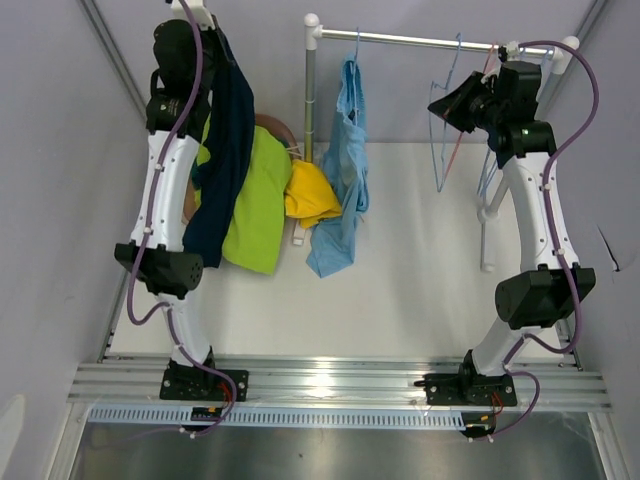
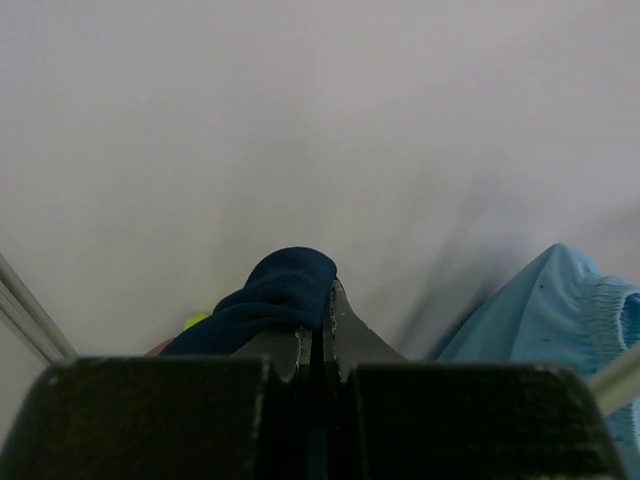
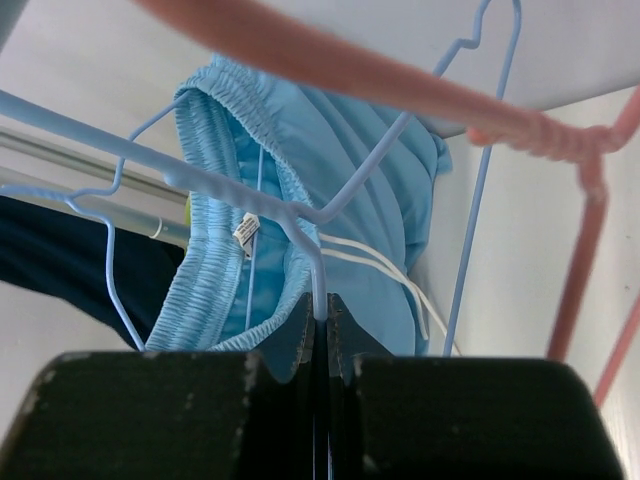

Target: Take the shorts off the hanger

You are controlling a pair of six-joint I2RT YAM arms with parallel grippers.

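The left end effector [image 2: 322, 300] is raised over the table's far left corner, its jaws fully shut on a small fold of the navy shorts [image 1: 228, 150]. The rest of the shorts drape down along the arm. The lime green shorts [image 1: 262, 200] and the yellow shorts [image 1: 310, 192] lie on the table [image 1: 420, 250] near its far edge, left of centre. The light blue shorts [image 1: 343, 160] are not yet off; they hang from the rail [image 1: 420, 40] above the far edge.

The right end effector [image 3: 320, 305] is up by the rail's right end, its jaws pinched tight on the thin blue wire hanger [image 3: 318, 260]. From above, this hanger looks empty and apart from the shorts, with a pink hanger [image 3: 585, 200] close beside it.

The navy pinch is shallow, so a quick swing could let the cloth slide out early. On release, the cloth could also catch on the arm it drapes over. On the right, pulling on the slippery wire could drag it along the rail or tangle it with its neighbours. It could also tip the rail without freeing any shorts.
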